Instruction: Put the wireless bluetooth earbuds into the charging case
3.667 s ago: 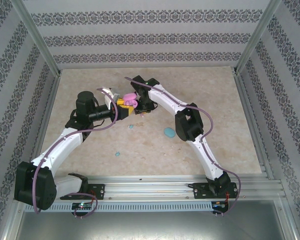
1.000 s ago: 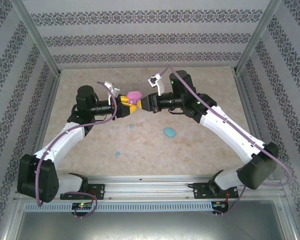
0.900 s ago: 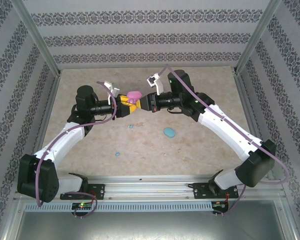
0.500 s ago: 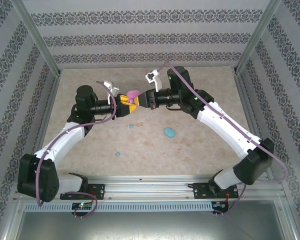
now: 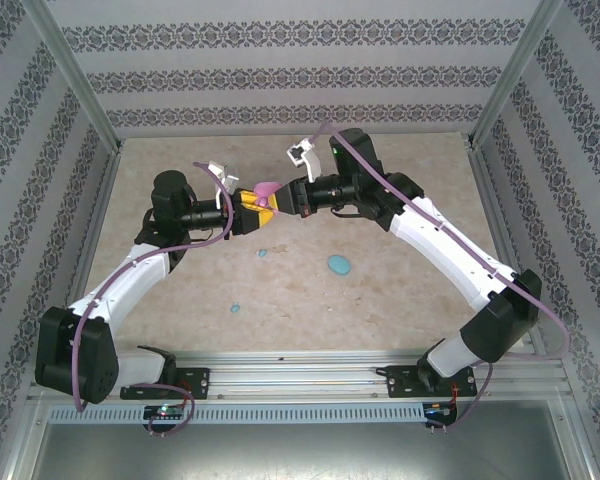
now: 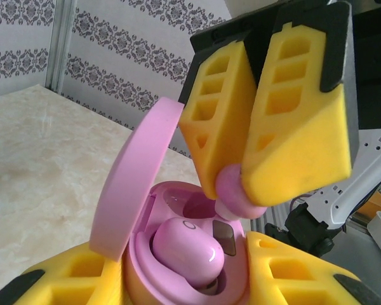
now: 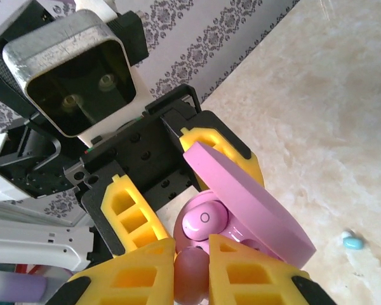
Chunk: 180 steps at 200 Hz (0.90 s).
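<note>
Within rt pincer: pink earbud; just above open pink case.

The earbud is glossy pink plastic, the case smooth matt plastic, the tabletop marble-look.

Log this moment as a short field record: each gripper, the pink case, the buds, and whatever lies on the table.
left gripper: shut on the pink case, held above the table
pink case: lid open; seated pink earbud in one socket
right gripper: shut on the second pink earbud, just above the empty socket, not yet seated
on table: light blue case; two blue earbuds, each lying apart
</note>
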Available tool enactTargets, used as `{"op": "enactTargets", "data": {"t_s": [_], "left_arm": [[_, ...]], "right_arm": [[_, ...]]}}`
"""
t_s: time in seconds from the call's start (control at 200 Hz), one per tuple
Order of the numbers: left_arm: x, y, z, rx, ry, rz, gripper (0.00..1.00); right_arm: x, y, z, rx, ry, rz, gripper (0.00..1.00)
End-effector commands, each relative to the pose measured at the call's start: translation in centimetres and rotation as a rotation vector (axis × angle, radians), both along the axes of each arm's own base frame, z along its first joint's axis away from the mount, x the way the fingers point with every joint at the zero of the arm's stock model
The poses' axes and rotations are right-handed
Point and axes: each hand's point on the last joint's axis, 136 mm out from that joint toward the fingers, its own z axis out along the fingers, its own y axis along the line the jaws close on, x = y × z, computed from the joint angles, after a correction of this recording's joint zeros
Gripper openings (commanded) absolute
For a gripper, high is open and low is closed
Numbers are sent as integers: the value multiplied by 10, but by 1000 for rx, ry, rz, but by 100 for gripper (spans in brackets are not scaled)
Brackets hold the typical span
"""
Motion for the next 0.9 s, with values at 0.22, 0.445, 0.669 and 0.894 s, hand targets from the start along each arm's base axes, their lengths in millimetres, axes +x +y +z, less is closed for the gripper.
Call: {"op": "enactTargets", "data": {"t_s": [0.22, 0.445, 0.669, 0.894], "left_arm": [[-6, -1, 14, -19, -51, -36, 0], [-7, -1, 16, -23, -53, -39, 0], [-7, -1, 16, -22, -51, -38, 0], [-7, -1, 15, -22, -49, -39, 0]], "right_arm": [[7, -9, -10, -73, -25, -4, 16], [11, -9, -15, -93, -21, -3, 16], [12, -6, -21, -99, -7, 7, 18], [15, -5, -23, -106, -7, 8, 17]]}}
